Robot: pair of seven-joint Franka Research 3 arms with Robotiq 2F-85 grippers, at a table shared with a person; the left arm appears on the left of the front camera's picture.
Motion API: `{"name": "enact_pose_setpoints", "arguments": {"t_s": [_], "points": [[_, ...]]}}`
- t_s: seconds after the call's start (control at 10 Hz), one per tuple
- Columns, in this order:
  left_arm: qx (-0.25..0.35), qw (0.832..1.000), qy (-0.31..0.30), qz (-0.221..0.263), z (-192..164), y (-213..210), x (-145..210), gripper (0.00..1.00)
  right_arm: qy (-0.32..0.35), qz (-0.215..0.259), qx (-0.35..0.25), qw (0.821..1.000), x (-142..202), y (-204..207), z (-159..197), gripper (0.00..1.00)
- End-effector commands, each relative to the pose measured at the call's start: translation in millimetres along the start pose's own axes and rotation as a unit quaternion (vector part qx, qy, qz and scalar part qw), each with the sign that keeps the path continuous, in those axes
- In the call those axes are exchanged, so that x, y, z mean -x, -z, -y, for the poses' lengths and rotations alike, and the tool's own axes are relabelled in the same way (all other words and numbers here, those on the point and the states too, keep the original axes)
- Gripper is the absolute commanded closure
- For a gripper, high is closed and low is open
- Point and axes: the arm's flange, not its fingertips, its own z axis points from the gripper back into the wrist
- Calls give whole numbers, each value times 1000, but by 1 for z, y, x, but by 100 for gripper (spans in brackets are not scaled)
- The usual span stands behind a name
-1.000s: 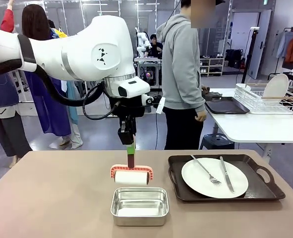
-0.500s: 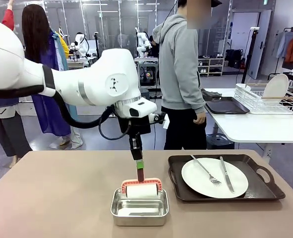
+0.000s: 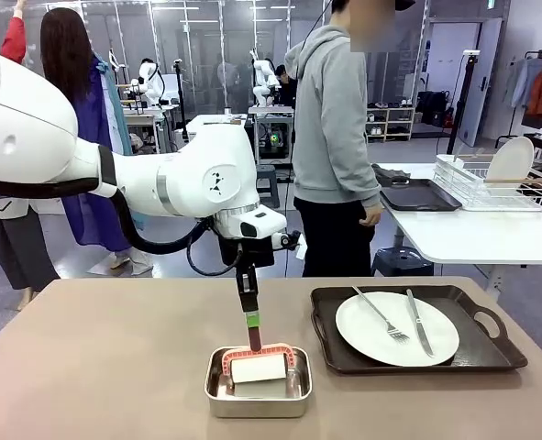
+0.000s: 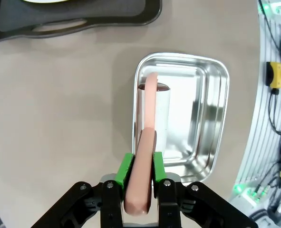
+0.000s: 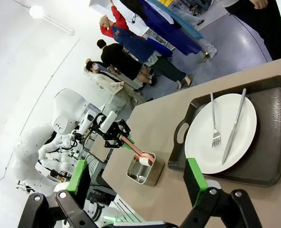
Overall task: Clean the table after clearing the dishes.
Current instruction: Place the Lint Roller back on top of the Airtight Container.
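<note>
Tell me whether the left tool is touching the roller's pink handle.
Touching. Left wrist view: green pads of the left tool press both sides of the pink handle.

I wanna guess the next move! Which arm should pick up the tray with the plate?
Probably right: the right gripper is open and the tray lies on its side; the left gripper is shut on the roller.

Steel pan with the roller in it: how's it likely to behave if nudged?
The pan looks thin-walled, so probably light and likely to slide on the smooth table. It sits low and flat, so tipping seems unlikely. The roller inside, held by the left gripper, could drag it if it catches a wall.
</note>
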Motion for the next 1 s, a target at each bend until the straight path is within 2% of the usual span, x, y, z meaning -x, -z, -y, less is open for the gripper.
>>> {"name": "enact_pose_setpoints", "arguments": {"t_s": [0.0,0.2,0.6,0.7,0.9], "points": [[-10,999,3,-41,-11,1,-1,78,-3,0,-3,1000,0,0,-3,0],[-15,999,2,-50,-11,4,-4,78,-3,0,-3,1000,0,0,-3,0],[-27,998,-3,-51,-11,-3,-1,11,-3,0,-3,1000,0,0,-3,0],[-29,998,-4,-51,-11,-6,-1,0,-3,0,-3,1000,0,0,-3,0],[-30,999,-5,-39,-12,-13,-1,0,-3,0,-3,1000,0,0,-3,0]]}}
